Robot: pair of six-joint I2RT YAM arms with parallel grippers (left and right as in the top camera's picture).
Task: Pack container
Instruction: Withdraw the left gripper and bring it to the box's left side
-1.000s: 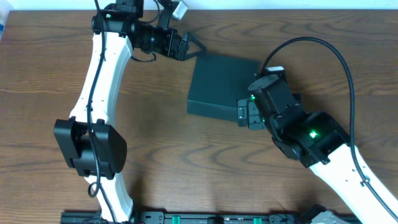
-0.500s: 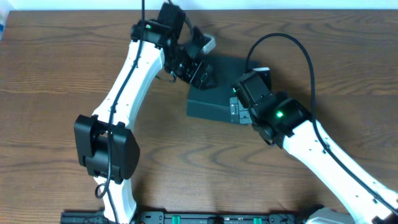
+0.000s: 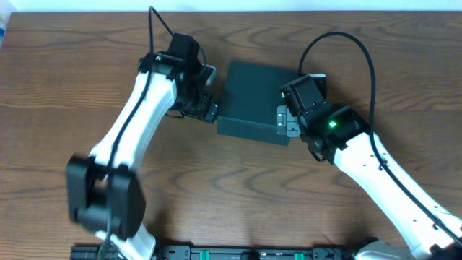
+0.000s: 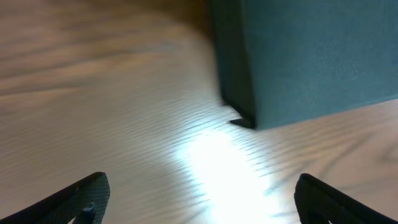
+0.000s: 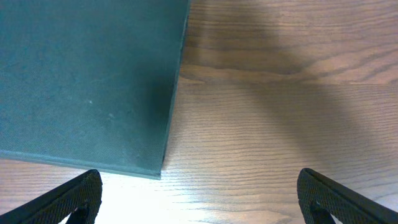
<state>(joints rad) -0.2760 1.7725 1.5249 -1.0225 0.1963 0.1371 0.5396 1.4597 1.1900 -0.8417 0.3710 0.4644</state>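
Resting on the wooden table (image 3: 65,79), a little to the far side of its middle, the dark teal container (image 3: 256,97) lies with its lid shut flat. The left gripper (image 3: 210,110) hangs low just beside the container's left edge, its fingers (image 4: 87,196) spread wide with only bare wood between them. The right gripper (image 3: 286,123) hovers at the container's near right corner, its fingers (image 5: 78,198) likewise wide apart and holding nothing, with the box's corner showing ahead on its wrist view's left
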